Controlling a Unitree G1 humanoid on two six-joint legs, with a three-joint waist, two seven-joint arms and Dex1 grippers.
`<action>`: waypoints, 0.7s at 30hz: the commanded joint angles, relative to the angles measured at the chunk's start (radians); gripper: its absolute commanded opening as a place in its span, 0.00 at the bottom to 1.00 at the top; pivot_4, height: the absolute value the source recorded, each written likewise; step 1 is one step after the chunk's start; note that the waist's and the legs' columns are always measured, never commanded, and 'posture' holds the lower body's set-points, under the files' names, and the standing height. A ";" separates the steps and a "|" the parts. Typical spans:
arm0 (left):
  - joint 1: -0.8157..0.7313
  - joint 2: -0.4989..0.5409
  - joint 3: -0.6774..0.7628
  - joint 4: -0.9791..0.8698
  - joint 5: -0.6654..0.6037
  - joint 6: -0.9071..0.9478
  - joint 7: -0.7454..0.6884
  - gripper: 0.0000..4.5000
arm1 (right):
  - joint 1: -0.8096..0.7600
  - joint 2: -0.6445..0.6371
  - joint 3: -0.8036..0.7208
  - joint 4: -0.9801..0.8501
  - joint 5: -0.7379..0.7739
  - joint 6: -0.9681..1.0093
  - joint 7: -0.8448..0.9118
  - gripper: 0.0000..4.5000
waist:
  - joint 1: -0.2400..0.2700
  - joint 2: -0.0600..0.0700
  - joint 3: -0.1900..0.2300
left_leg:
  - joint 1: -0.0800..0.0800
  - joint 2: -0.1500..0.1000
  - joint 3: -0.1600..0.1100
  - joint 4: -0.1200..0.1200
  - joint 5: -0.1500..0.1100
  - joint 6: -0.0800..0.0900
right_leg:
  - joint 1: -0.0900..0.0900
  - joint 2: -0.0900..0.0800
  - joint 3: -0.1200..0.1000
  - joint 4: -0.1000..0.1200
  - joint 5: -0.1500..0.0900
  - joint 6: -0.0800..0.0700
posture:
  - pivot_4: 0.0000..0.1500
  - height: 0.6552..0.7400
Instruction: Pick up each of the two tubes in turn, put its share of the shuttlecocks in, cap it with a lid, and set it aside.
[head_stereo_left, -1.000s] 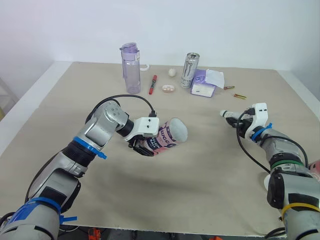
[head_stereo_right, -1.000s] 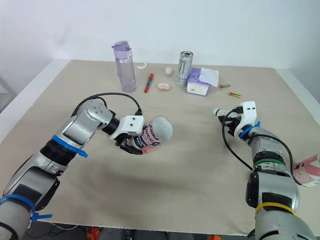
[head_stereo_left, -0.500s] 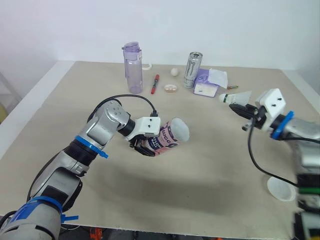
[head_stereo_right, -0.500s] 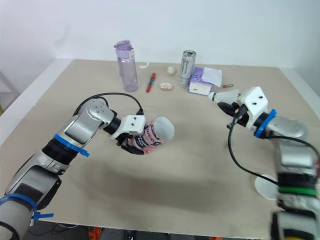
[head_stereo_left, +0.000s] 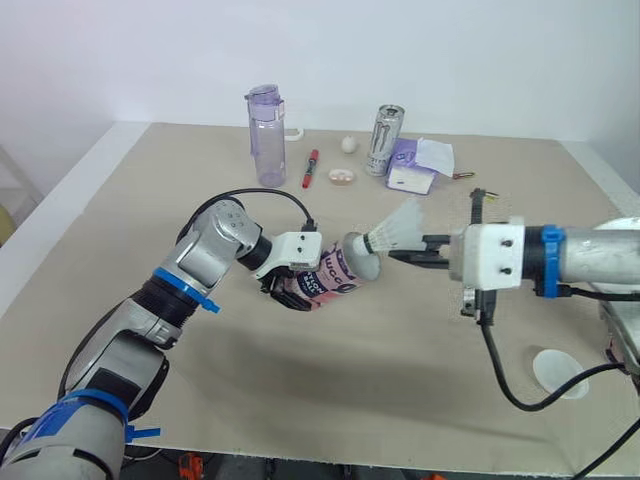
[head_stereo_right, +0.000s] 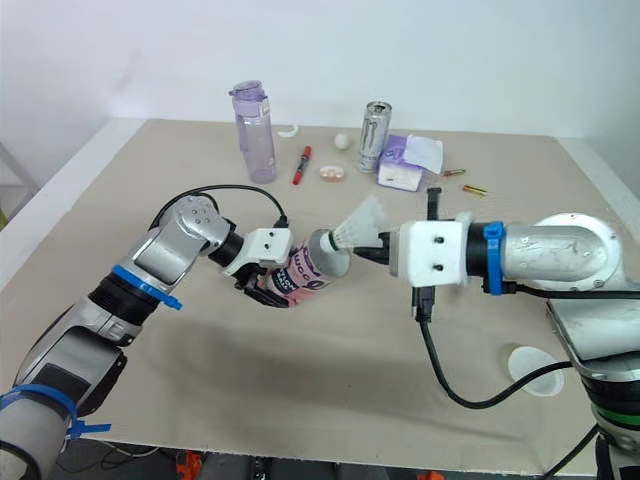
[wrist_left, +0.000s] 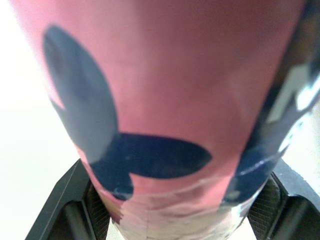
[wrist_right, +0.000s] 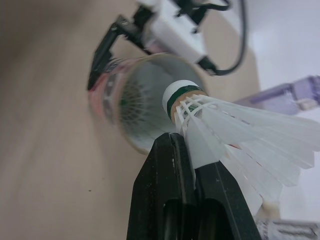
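My left gripper (head_stereo_left: 285, 292) is shut on a pink tube (head_stereo_left: 332, 275) with dark lettering, held tilted above the table with its open mouth facing right. My right gripper (head_stereo_left: 405, 253) is shut on a white feathered shuttlecock (head_stereo_left: 392, 232), gripping its feathers. The cork tip with a green band (wrist_right: 179, 95) sits right at the tube's mouth (wrist_right: 145, 100). Another shuttlecock lies deep inside the tube (wrist_right: 130, 102). The pink tube wall (wrist_left: 160, 100) lies between the left fingers (wrist_left: 65, 200). A white lid (head_stereo_left: 562, 372) lies on the table at the right, and part of another tube (head_stereo_right: 600, 335) sits beside it.
At the table's back stand a clear purple bottle (head_stereo_left: 263, 137), a red pen (head_stereo_left: 308, 168), a silver can (head_stereo_left: 383, 140) and a purple tissue pack (head_stereo_left: 415, 165). A small white ball (head_stereo_left: 348, 144) and a small dish (head_stereo_left: 341, 177) lie nearby. Black cables hang from both wrists.
My right gripper carried the shuttlecock from the table's right side leftward to the tube's mouth. The left gripper kept the tube nearly still. The camera shifted slightly.
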 joint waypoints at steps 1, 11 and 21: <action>0.004 -0.006 -0.018 0.004 0.007 0.001 0.009 0.68 | -0.030 0.004 0.008 0.009 -0.020 -0.041 0.016 0.08 | 0.000 0.000 0.000 | 0.000 0.000 0.000 0.000 0.000 0.000 | 0.000 0.000 0.000 0.000 0.000 0.000 | 1.00 1.00; 0.009 -0.007 -0.016 -0.002 0.006 0.006 0.014 0.68 | -0.062 0.028 -0.110 0.000 0.191 0.129 0.007 0.88 | 0.000 0.000 0.000 | 0.000 0.000 -0.001 0.001 0.000 0.000 | 0.000 0.000 -0.001 0.000 0.001 0.000 | 1.00 1.00; -0.002 -0.022 -0.029 -0.013 0.009 -0.010 0.012 0.68 | -0.219 0.028 -0.062 0.141 0.315 0.417 -0.002 0.74 | 0.001 0.000 0.000 | -0.001 0.001 0.000 0.003 0.000 0.000 | 0.001 0.000 -0.001 0.000 0.006 -0.007 | 1.00 1.00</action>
